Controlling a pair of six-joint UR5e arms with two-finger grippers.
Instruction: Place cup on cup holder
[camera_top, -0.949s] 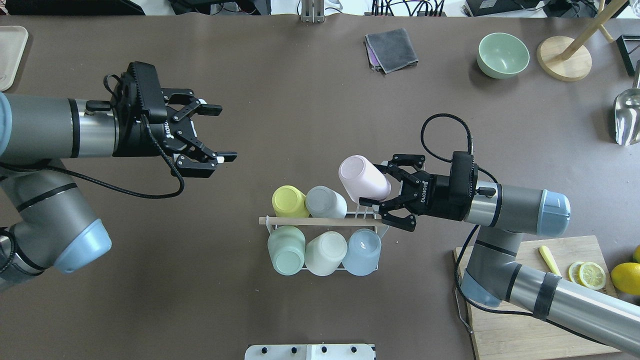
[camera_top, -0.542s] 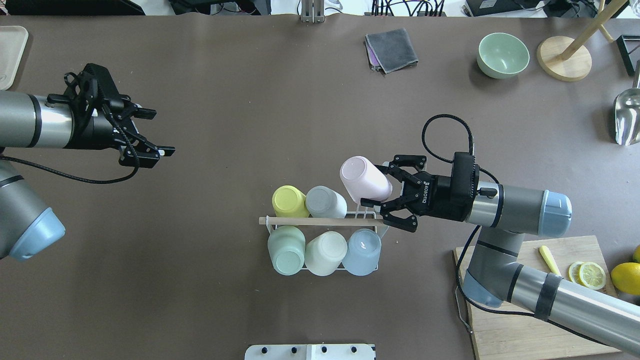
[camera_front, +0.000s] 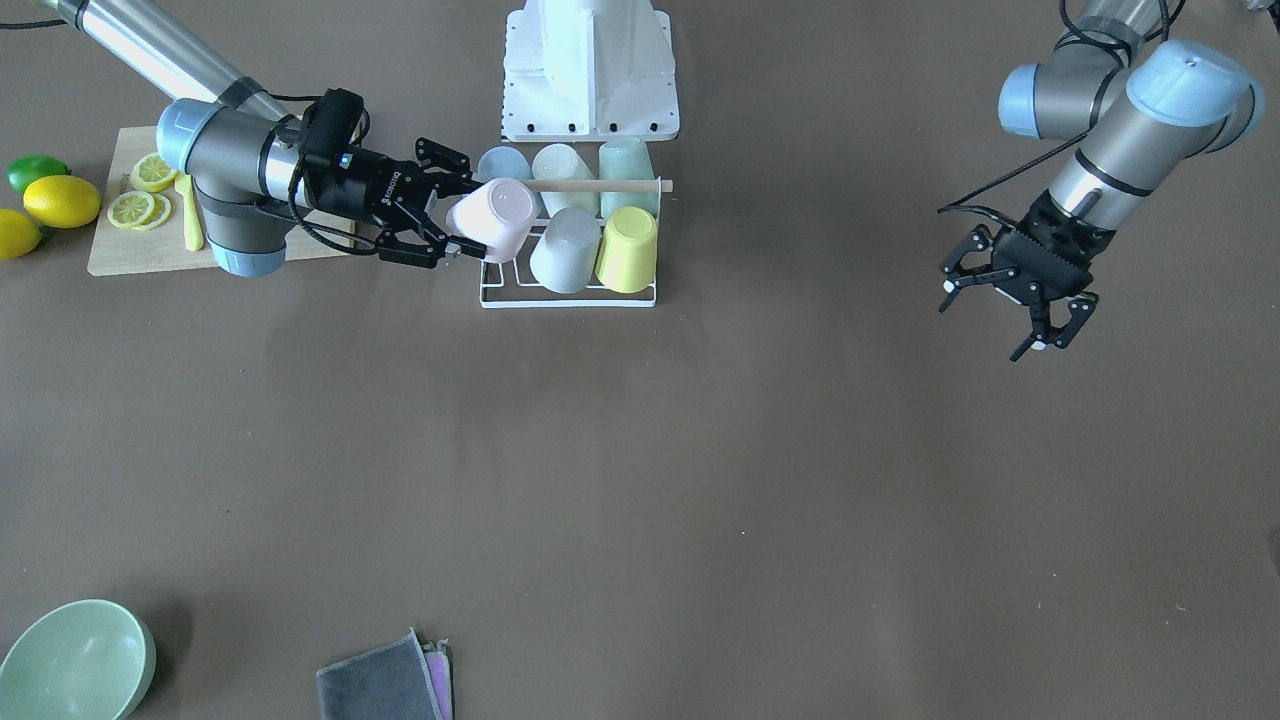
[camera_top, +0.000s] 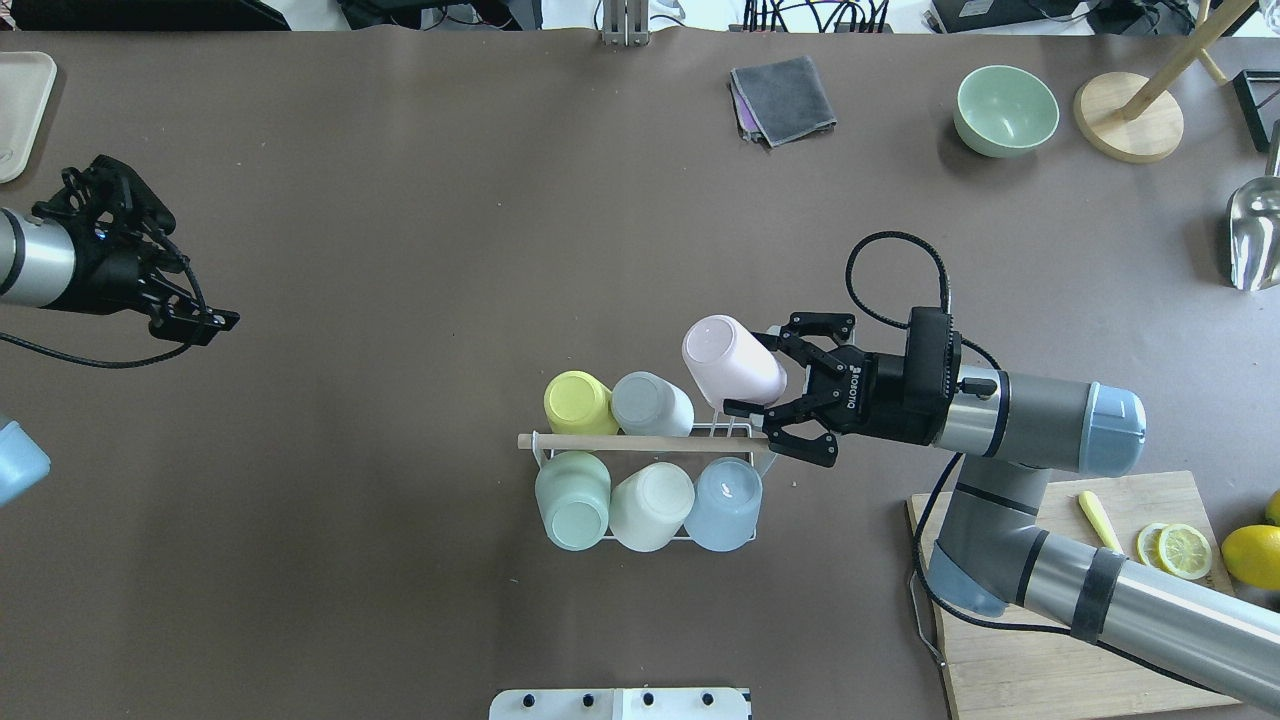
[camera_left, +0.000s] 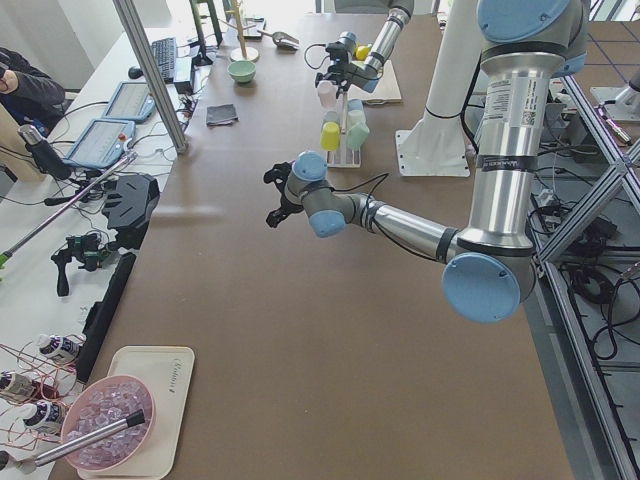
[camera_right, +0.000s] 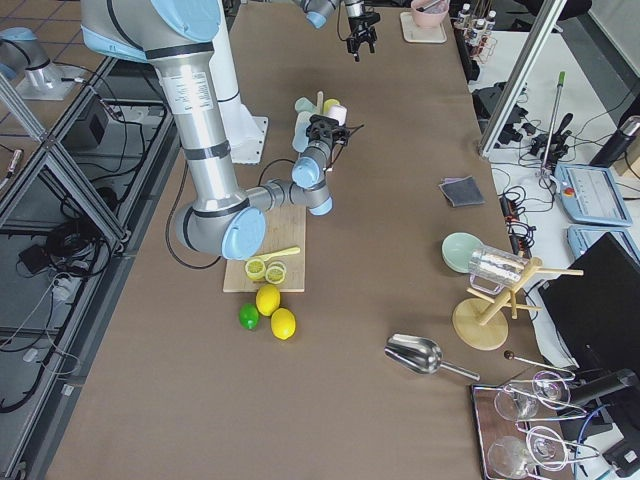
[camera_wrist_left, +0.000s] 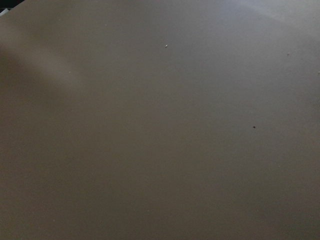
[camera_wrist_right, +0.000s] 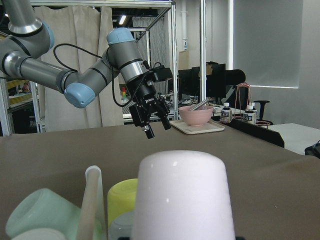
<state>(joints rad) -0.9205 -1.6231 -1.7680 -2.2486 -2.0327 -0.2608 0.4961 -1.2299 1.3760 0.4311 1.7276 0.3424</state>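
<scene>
The cup holder, a white wire rack with a wooden rod (camera_top: 640, 441), stands at mid-table and also shows in the front view (camera_front: 565, 303). Several cups hang upside down on it: yellow (camera_top: 578, 402), grey (camera_top: 650, 403), green, cream and blue. My right gripper (camera_top: 752, 370) is shut on a pink cup (camera_top: 730, 360), held tilted, bottom up, over the rack's far right corner; it also shows in the front view (camera_front: 492, 218) and fills the right wrist view (camera_wrist_right: 182, 195). My left gripper (camera_top: 195, 315) is open and empty, far to the left above bare table.
A wooden cutting board (camera_top: 1060, 600) with lemon slices lies under my right arm, lemons beside it. A green bowl (camera_top: 1005, 108), a grey cloth (camera_top: 783, 98) and a wooden stand (camera_top: 1128, 115) sit at the far edge. A beige tray (camera_top: 20, 100) is far left.
My left arm has pulled back far to the left, its gripper still open. My right gripper and the pink cup have shifted only slightly to the right.
</scene>
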